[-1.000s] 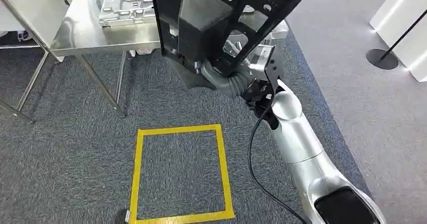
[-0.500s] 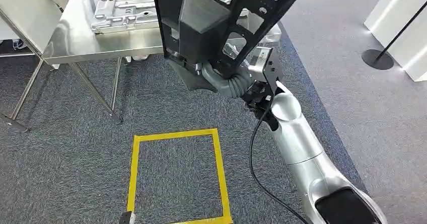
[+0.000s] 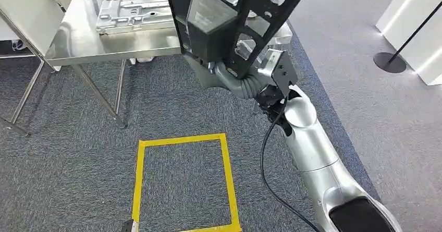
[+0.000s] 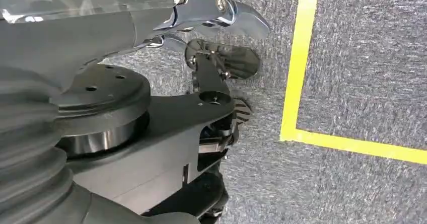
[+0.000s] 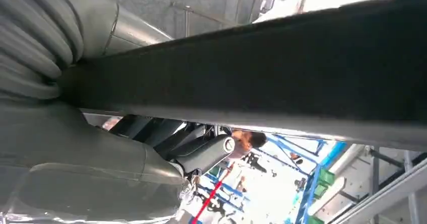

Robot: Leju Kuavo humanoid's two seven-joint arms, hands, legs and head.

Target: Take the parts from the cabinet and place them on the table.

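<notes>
While grey carpet (image 3: pixel 78 159) covers the floor, a steel table (image 3: pixel 83 39) stands at 11 o'clock, a silver part (image 3: pixel 133 13) lying flat on it. Yellow tape square (image 3: pixel 182 180) marks the carpet at 6 o'clock. White wall panels and a stanchion base (image 3: pixel 390 61) sit at 2 o'clock. Right hand (image 3: pixel 232 78) grasps a black frame part (image 3: pixel 224 18), held upright above the table's near edge, blocking the tabletop behind. Left hand (image 4: pixel 80 53) hangs over the carpet beside the tape; finger state cannot be told.
</notes>
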